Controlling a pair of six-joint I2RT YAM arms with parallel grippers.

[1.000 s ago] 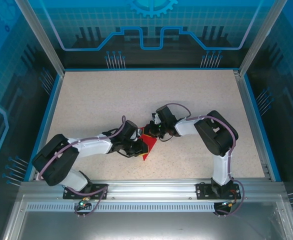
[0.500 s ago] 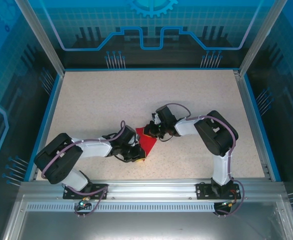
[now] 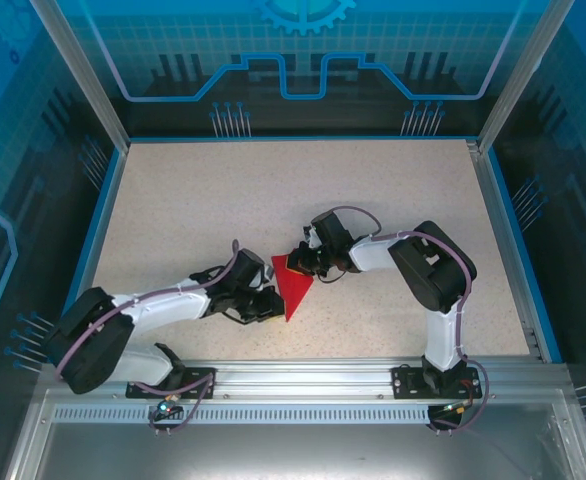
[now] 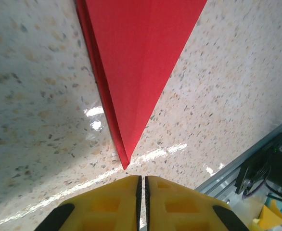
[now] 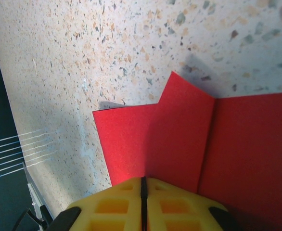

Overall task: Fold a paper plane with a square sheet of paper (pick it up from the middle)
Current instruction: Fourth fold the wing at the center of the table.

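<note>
**Red paper plane [image 3: 293, 288] lies on the table [image 3: 193, 200]**

It rests near the middle, a narrow dart [image 4: 141, 57] with its sharp tip toward the arms' bases. The left gripper [image 3: 271, 310] sits just short of that tip, fingers [image 4: 107, 202] slightly apart with nothing between them. The right gripper [image 3: 298, 265] is over the wide end, where loose flaps [image 5: 179, 139] spread; its fingers [image 5: 179, 207] are pressed tight; whether they pinch the paper, I cannot tell.

Left arm [image 3: 163, 305] and right arm [image 3: 428, 265] both show white shells, black joints, looping purple cables [image 3: 358, 212] and yellow moulded fingers [image 4: 107, 204] up front.
</note>
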